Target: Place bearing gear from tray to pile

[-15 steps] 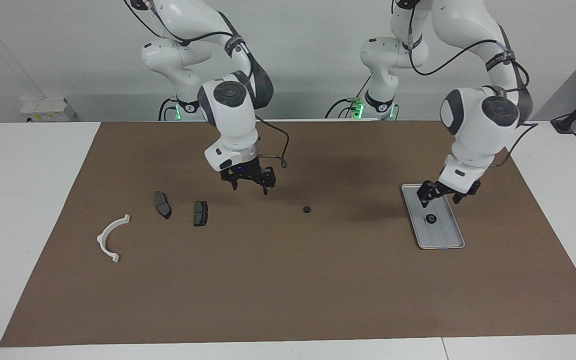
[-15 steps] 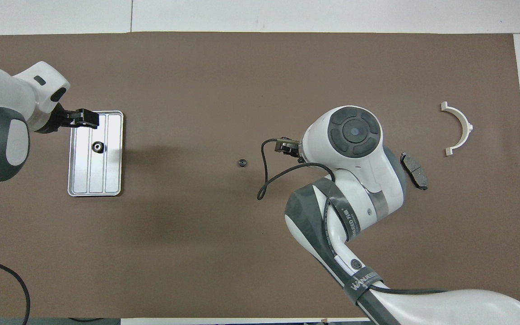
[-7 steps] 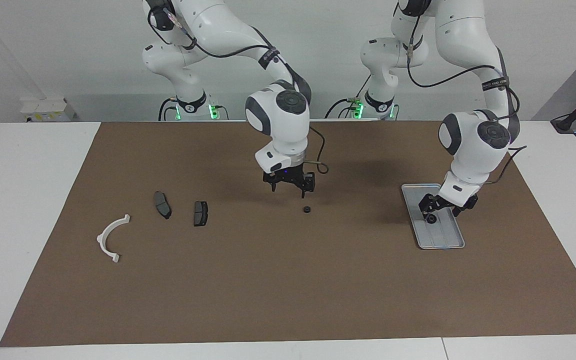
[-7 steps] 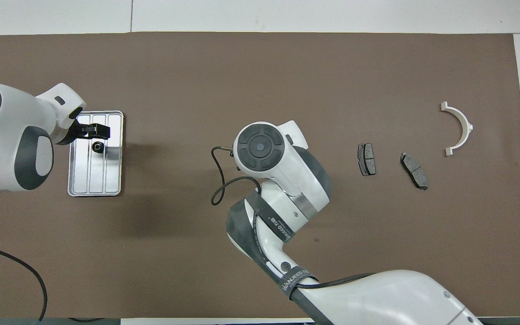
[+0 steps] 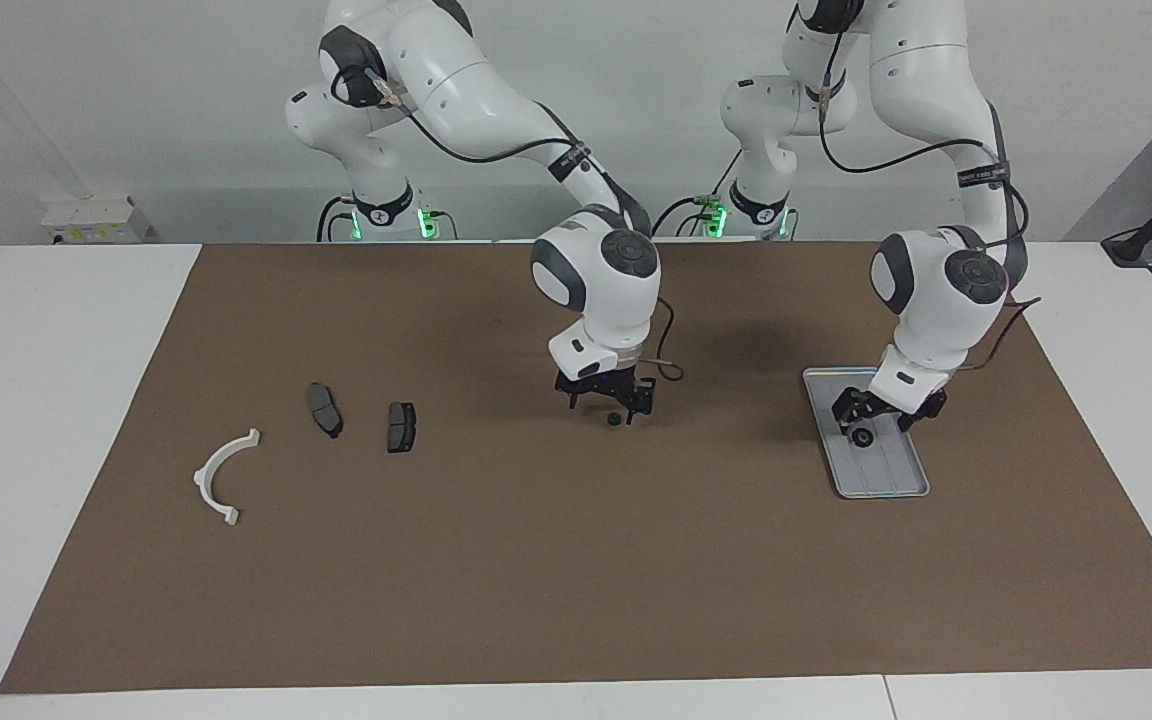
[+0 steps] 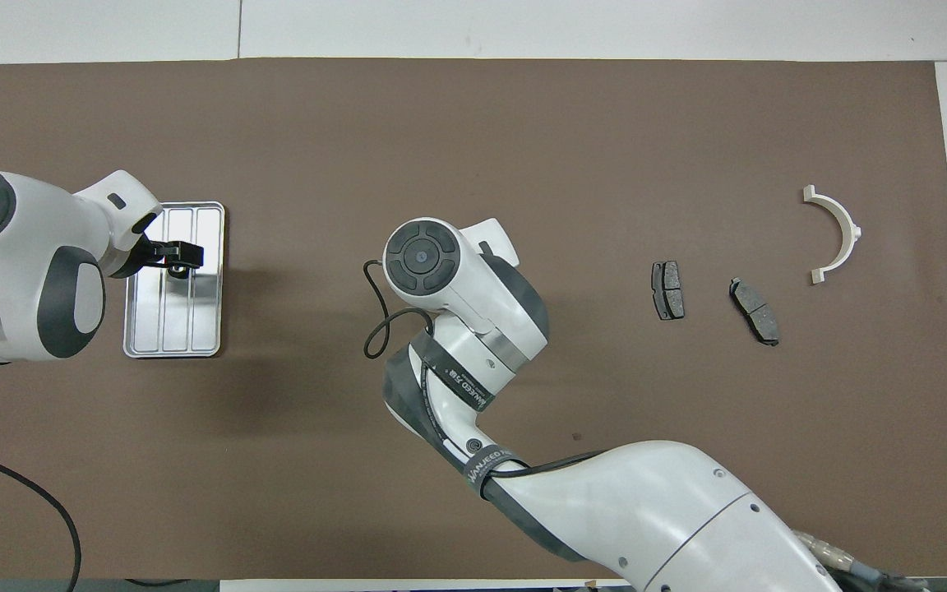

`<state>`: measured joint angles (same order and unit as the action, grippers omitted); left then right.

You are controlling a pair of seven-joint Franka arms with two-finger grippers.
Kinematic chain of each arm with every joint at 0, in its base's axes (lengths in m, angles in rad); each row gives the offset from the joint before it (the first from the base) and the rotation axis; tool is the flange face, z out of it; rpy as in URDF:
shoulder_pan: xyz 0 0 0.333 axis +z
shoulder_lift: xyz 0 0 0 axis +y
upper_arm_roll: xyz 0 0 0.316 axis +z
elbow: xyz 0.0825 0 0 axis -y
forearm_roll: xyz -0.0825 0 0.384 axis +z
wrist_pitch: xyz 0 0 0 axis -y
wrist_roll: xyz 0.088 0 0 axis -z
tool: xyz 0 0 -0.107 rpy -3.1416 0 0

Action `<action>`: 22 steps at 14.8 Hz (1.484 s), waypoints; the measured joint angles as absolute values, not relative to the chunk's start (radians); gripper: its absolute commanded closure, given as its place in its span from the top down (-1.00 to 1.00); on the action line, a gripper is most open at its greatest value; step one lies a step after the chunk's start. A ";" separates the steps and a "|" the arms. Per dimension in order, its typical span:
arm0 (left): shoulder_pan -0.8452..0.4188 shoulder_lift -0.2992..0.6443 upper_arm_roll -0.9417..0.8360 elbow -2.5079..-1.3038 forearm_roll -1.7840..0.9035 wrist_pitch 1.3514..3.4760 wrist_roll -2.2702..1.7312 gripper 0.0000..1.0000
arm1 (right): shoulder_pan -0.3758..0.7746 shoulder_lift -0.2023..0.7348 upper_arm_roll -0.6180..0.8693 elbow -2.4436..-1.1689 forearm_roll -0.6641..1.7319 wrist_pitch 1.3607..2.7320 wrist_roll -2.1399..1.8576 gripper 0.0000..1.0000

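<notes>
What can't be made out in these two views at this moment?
- Small black gear on the brown mat: hidden in the overhead view by the right arm's white wrist.
- Right end effector: same cover; seen only in the facing view.
- Small black gear on the ridged silver-grey metal tray: partly covered by the left end effector; contact unclear.
</notes>
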<state>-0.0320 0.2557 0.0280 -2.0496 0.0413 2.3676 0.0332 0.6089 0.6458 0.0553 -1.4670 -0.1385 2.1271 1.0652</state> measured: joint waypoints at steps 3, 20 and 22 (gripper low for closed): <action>-0.021 0.260 0.029 -2.086 0.041 2.414 0.042 0.98 | 0.619 0.656 0.057 -1.465 -0.138 2.127 1.067 0.89; -0.033 0.275 0.012 -2.116 0.017 2.497 0.046 -0.73 | 0.623 0.674 0.076 -1.469 -0.095 2.132 1.073 0.54; -0.032 0.268 0.025 -2.115 0.015 2.494 0.048 -1.00 | 0.622 0.674 0.076 -1.469 -0.095 2.132 1.073 0.45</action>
